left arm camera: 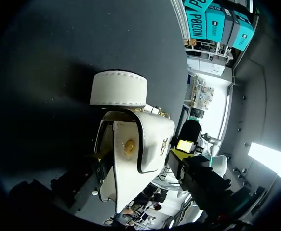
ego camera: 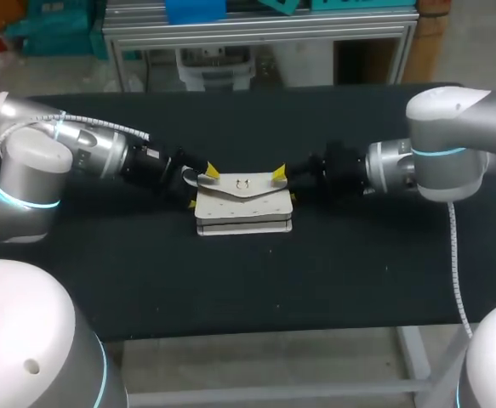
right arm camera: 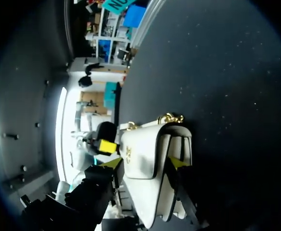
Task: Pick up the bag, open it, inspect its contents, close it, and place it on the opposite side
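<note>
Left gripper (ego camera: 200, 186), right gripper (ego camera: 285, 185): part open around bag (ego camera: 243, 204)

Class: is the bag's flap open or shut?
Shut: the flap lies down over the front of the bag, its gold clasp showing, in both wrist views.

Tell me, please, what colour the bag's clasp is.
Gold: the clasp on the bag, clearest in the left wrist view.
</note>
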You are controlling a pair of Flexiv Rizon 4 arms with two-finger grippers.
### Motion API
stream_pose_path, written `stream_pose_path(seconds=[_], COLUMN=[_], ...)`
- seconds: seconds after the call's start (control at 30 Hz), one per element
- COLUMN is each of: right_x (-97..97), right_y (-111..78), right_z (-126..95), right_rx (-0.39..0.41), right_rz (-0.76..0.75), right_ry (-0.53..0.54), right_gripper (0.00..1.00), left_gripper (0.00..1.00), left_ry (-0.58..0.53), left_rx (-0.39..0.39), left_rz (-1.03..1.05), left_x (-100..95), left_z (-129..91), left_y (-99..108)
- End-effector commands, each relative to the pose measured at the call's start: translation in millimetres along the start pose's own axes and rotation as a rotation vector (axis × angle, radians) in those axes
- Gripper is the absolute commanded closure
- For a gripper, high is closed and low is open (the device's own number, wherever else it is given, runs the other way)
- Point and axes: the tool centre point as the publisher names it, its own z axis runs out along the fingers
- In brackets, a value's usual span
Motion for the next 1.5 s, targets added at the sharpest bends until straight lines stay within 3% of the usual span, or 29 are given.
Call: stream_pose_path(seconds=[0.03,0.13,0.2,0.33,0.4,0.47,0.5,0.53,0.57,0.67,0.7,0.73,0.77,0.8,0.83,0.87,0.9,0.97,1.0,1.03,1.27,1.3,1.33,1.4,1.5], right_x=[9.6,17.8,19.9,19.6,19.2,18.9,19.1,19.2,19.3,19.1,18.8,18.2,17.9,17.8,17.7,17.6,17.4,17.4,17.5,17.4,15.4,14.8,14.1,12.5,10.8], right_y=[2.4,4.8,5.4,4.3,3.6,2.8,2.4,2.0,1.7,1.1,0.9,0.4,0.2,0.0,-0.2,-0.9,-1.6,-2.0,-2.4,-2.6,-1.6,-1.8,-1.8,-1.9,-1.2], right_z=[1,-1,-2,0,0,-1,-1,-1,-1,-2,-2,-2,-2,-2,-2,-3,-2,-2,-3,-4,-18,-20,-23,-27,-36], right_rx=[-0.019,-0.025,-0.026,-0.023,-0.023,-0.023,-0.023,-0.021,-0.021,-0.022,-0.022,-0.022,-0.021,-0.021,-0.02,-0.013,-0.01,-0.017,-0.015,-0.018,-0.031,-0.028,-0.031,-0.034,-0.045], right_rz=[-0.027,-0.046,-0.051,-0.055,-0.055,-0.055,-0.056,-0.057,-0.057,-0.058,-0.057,-0.056,-0.055,-0.054,-0.054,-0.058,-0.061,-0.059,-0.055,-0.055,-0.035,-0.032,-0.032,-0.029,-0.025], right_ry=[0.011,0.018,0.021,0.02,0.021,0.021,0.02,0.019,0.019,0.02,0.021,0.02,0.019,0.018,0.016,0.008,0.003,0.003,0.005,0.001,-0.004,-0.006,-0.009,-0.011,-0.011], right_gripper=[0.47,0.44,0.47,0.46,0.51,0.6,0.81,1.0,1.0,1.0,1.0,0.93,0.79,0.71,0.73,1.0,1.0,1.0,0.7,0.0,0.0,0.0,0.0,0.0,0.0], left_gripper=[0.19,0.28,0.49,0.53,0.62,0.79,0.97,1.0,1.0,0.63,0.61,0.59,0.57,0.55,0.53,0.52,0.49,0.17,0.03,0.0,0.01,0.07,0.23,0.45,0.58], left_ry=[0.012,0.018,0.026,0.028,0.025,0.024,0.023,0.022,0.02,0.013,0.012,0.01,0.008,0.006,0.004,0.001,-0.001,-0.009,-0.01,-0.011,-0.007,-0.006,-0.006,-0.001,0.006], left_rx=[0.018,0.019,0.012,0.012,0.017,0.021,0.024,0.024,0.025,0.029,0.031,0.031,0.031,0.033,0.034,0.036,0.038,0.043,0.045,0.05,0.061,0.062,0.064,0.066,0.046], left_rz=[0.029,0.041,0.041,0.046,0.053,0.057,0.059,0.06,0.061,0.058,0.057,0.054,0.049,0.045,0.042,0.038,0.035,0.033,0.033,0.035,0.068,0.072,0.076,0.08,0.088], left_x=[3.0,10.0,12.4,17.1,19.1,21.2,21.9,22.3,22.4,20.2,19.0,17.9,16.7,15.5,14.5,13.6,12.9,11.5,10.6,9.7,3.3,2.1,0.9,-0.6,-2.2], left_z=[1,-2,-2,-2,-3,-3,-3,-4,-4,-2,-1,-1,0,0,1,1,1,1,-1,-3,-14,-15,-15,-17,-17], left_y=[6,9,10,12,14,15,16,16,16,16,16,15,15,14,13,13,12,12,12,13,32,34,37,40,45])
